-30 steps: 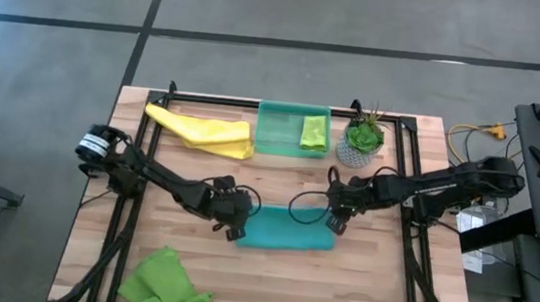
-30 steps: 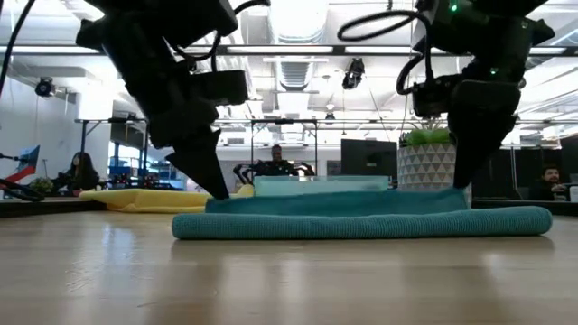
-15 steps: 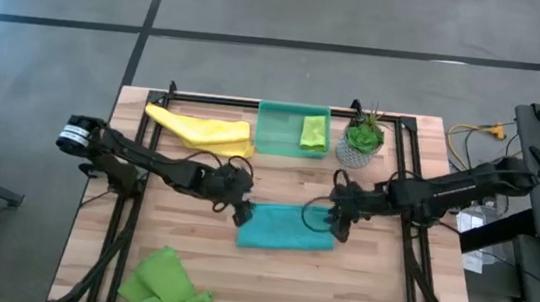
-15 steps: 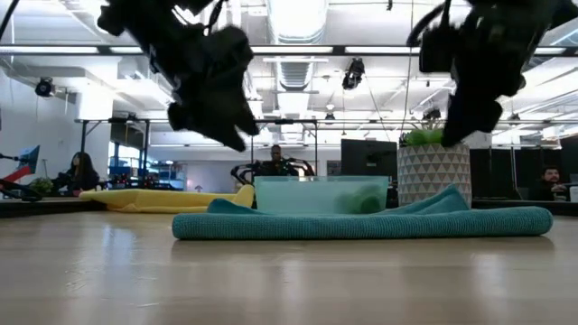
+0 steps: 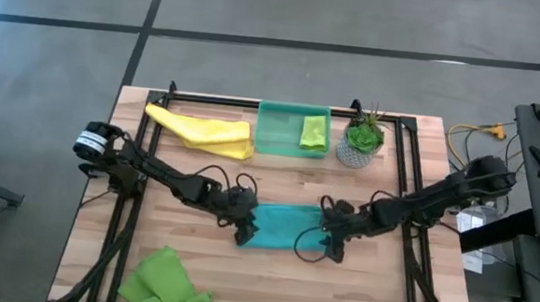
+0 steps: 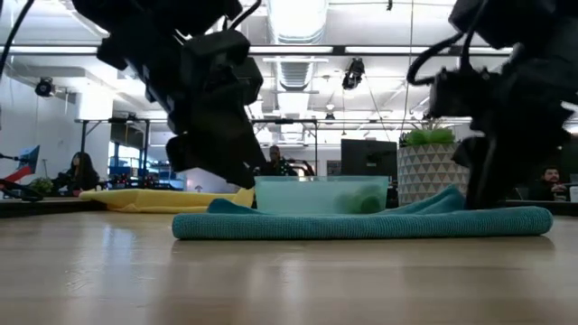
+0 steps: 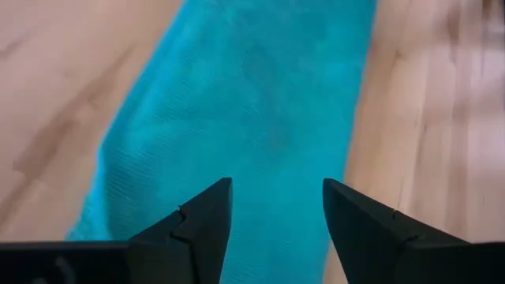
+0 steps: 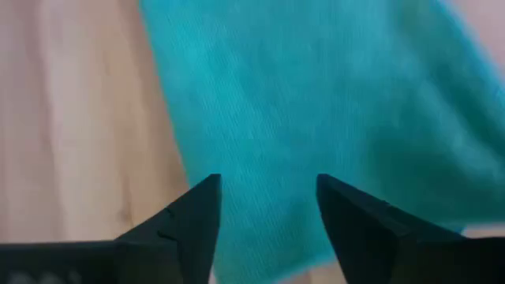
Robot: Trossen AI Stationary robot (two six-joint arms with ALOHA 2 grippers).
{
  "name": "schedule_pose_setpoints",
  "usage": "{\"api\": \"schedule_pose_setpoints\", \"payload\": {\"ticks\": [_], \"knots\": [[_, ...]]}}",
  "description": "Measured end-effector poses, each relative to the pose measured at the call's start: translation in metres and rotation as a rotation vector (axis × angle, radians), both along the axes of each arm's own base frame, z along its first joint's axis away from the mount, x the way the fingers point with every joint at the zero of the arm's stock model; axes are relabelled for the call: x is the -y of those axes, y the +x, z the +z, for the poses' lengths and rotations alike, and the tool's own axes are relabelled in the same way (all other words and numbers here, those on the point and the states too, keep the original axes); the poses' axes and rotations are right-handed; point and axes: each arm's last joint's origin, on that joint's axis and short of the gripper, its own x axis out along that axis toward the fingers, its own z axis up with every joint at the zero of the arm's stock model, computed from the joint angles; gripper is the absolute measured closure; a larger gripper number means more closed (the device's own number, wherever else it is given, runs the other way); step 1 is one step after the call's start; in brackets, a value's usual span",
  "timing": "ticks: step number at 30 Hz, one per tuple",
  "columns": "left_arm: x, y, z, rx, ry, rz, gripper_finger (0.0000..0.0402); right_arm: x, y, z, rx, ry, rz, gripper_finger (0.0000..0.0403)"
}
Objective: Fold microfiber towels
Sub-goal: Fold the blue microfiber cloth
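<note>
Over the teal towel [image 5: 285, 227], both grippers hover open.

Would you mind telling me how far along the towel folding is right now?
Done: one small green towel lies folded in the green tray. In hand: the teal towel lies folded over on the table, with the left gripper and right gripper at its two ends, both open and holding nothing. Left: the yellow towel and the other green towel lie rumpled.
</note>
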Motion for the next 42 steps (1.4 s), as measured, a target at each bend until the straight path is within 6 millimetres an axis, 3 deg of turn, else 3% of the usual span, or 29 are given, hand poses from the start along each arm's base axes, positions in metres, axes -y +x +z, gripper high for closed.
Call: {"api": "schedule_pose_setpoints", "payload": {"ticks": [6, 13, 18, 23, 30, 42], "knots": [[0.009, -0.002, -0.001, -0.006, 0.000, -0.030, 0.0226, -0.014, -0.001, -0.010, -0.045, 0.028, -0.026, 0.0167], [0.023, -0.006, 0.002, 0.009, -0.012, -0.084, 0.0227, -0.020, -0.007, 0.004, -0.004, 0.073, -0.014, 0.0173], [0.048, -0.013, -0.001, 0.031, 0.119, -0.292, 0.0227, -0.031, -0.012, 0.014, 0.069, 0.053, 0.109, 0.0174], [0.063, -0.017, -0.014, 0.028, 0.325, -0.411, 0.0227, -0.044, -0.017, 0.008, 0.095, -0.050, 0.238, 0.0176], [0.061, -0.016, -0.022, 0.002, 0.447, -0.307, 0.0227, -0.046, -0.018, 0.000, 0.060, -0.102, 0.249, 0.0177], [0.066, -0.016, -0.027, -0.014, 0.419, -0.353, 0.0227, -0.048, -0.016, -0.018, -0.016, -0.107, 0.178, 0.0177]]}}
